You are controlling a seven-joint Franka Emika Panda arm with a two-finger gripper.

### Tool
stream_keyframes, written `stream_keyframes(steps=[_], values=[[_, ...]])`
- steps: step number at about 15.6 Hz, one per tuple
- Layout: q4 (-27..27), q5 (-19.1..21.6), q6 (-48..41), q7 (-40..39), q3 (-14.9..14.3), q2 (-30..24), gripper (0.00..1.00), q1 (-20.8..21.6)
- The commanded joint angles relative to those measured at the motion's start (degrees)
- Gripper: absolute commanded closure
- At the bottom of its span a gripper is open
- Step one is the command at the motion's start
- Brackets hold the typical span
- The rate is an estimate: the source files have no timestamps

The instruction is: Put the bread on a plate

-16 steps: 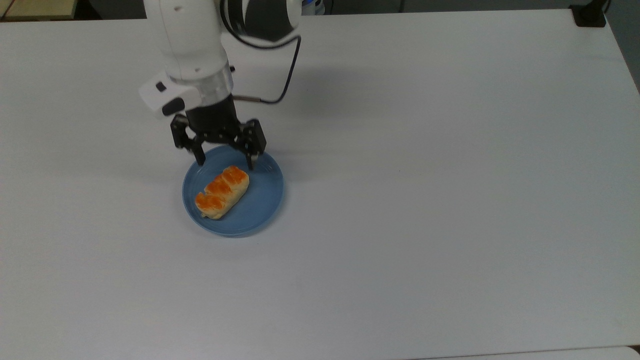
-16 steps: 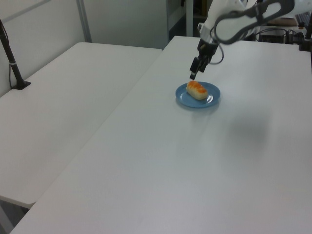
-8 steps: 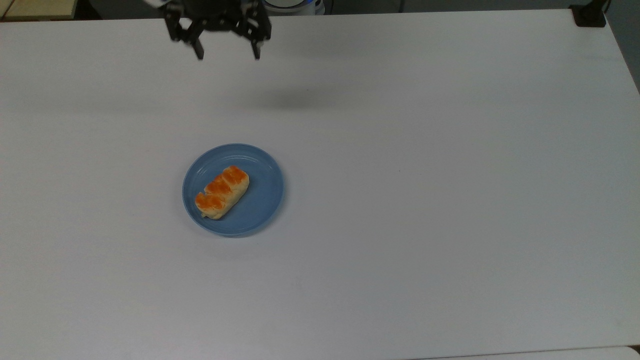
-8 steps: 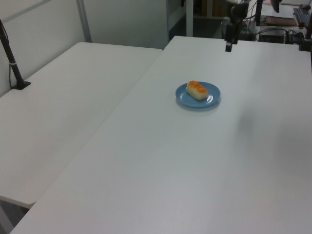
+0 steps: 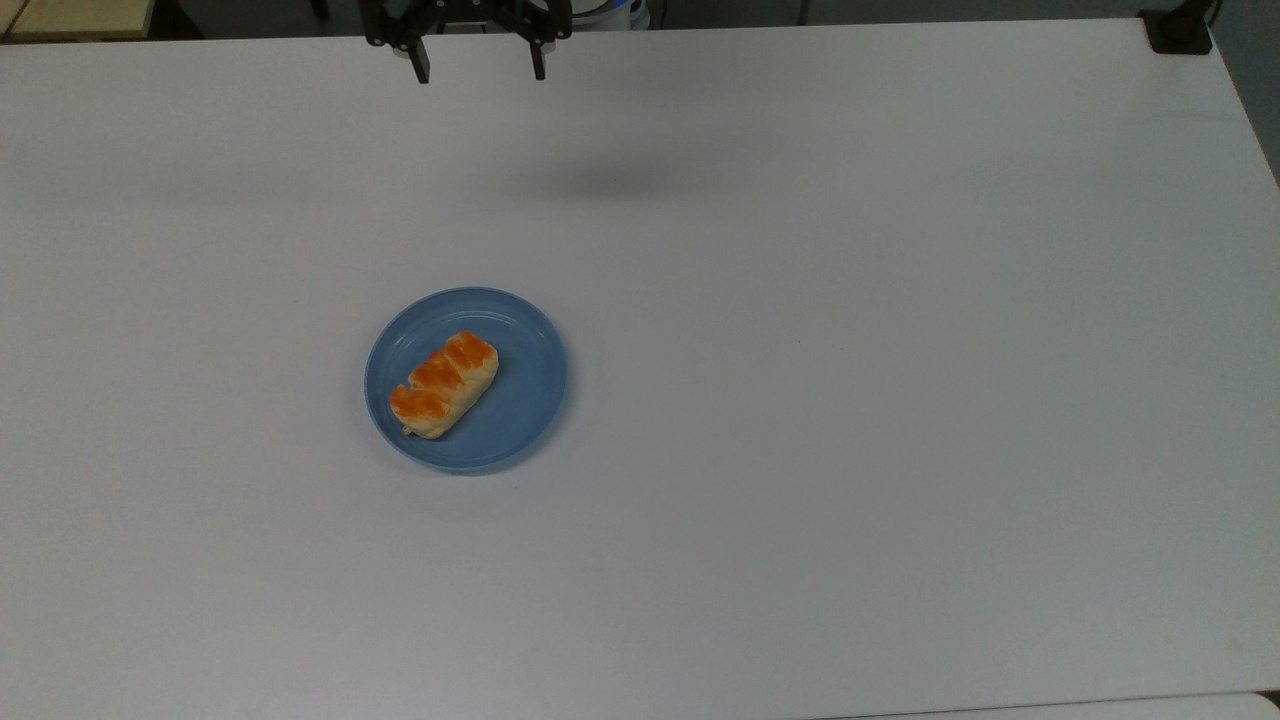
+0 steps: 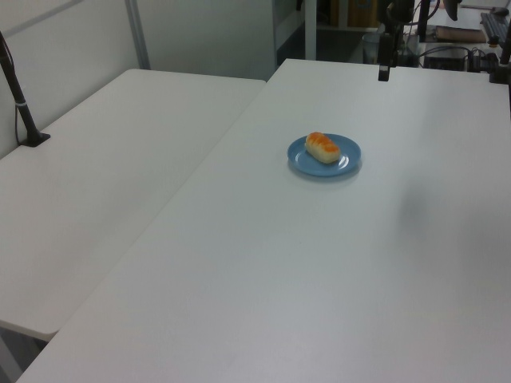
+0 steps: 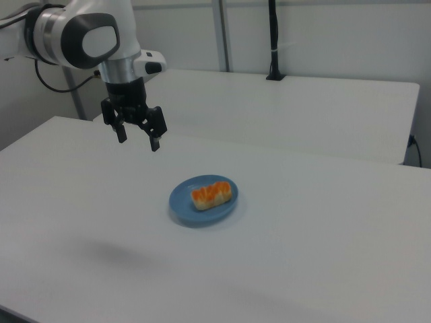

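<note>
1. A white table [image 5: 900,400] takes up most of the scene; a round blue plate [image 5: 520,420] is the one dish on it, sitting toward the top view's left of centre.
2. The bread [image 5: 444,385], a small oblong roll with an orange-brown glazed top, lies on the plate, angled diagonally and a little toward the plate's left side in the top view. In the right view the bread [image 7: 211,194] lies across the middle of the plate [image 7: 182,202].
3. The gripper [image 7: 138,140] hangs in the air well apart from the plate, at the top view's upper edge [image 5: 480,72] and up and to the left of the plate in the right view. Its two black fingers [image 7: 122,134] point down, spread wide, with nothing between them.
4. Nothing stands between the gripper and the plate; the tabletop around the dish is bare, with a soft shadow [image 5: 600,180] on it below the gripper in the top view.
5. In the left view a second white table [image 6: 104,159] adjoins the first along a seam, with a dark post [image 6: 20,104] standing on it at the left view's left edge.
6. In the right view the white and grey arm [image 7: 94,33] comes in from the upper left, pale wall panels stand behind, and a dark post [image 7: 273,40] rises from the far table.
7. A dark clamp-like object [image 5: 1180,30] sits at the table's top right corner in the top view.
</note>
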Motion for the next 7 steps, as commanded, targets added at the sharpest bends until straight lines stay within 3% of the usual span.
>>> stream_keyframes(steps=[1, 7], values=[[0.8, -0.3, -0.2, -1.3, -0.1, 1.7, 0.00, -0.4], [6.9, 1.3, -3.4, -1.0, -0.4, 3.9, 0.00, -2.5]])
